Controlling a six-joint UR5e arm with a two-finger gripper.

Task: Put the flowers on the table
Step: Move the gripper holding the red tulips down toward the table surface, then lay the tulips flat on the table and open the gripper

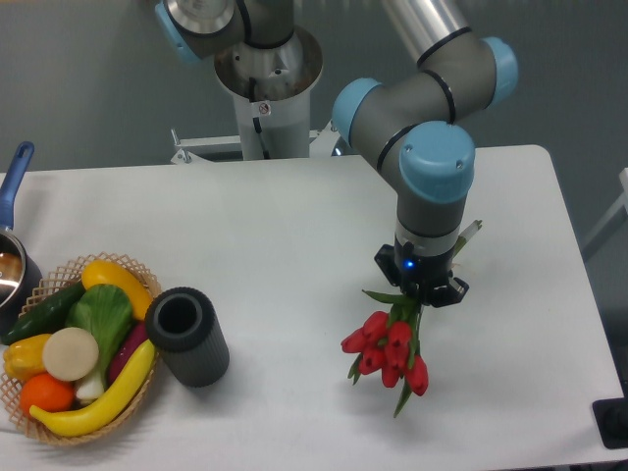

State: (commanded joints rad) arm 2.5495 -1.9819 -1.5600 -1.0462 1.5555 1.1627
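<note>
The flowers (388,351), a small bunch of red tulip buds with green stems and leaves, hang from my gripper (420,294) over the right part of the white table (294,235). The buds point toward the front edge, and the stem ends stick out behind the gripper at upper right (469,234). The gripper is shut on the stems. I cannot tell whether the buds touch the tabletop or hover just above it. The fingertips are hidden by the leaves and the gripper body.
A dark grey cylinder cup (186,336) stands upright at front left. Beside it a wicker basket (74,358) holds produce, including a banana and a green leafy vegetable. A blue-handled pot (12,265) stands at the left edge. The arm's base (267,78) is at the back.
</note>
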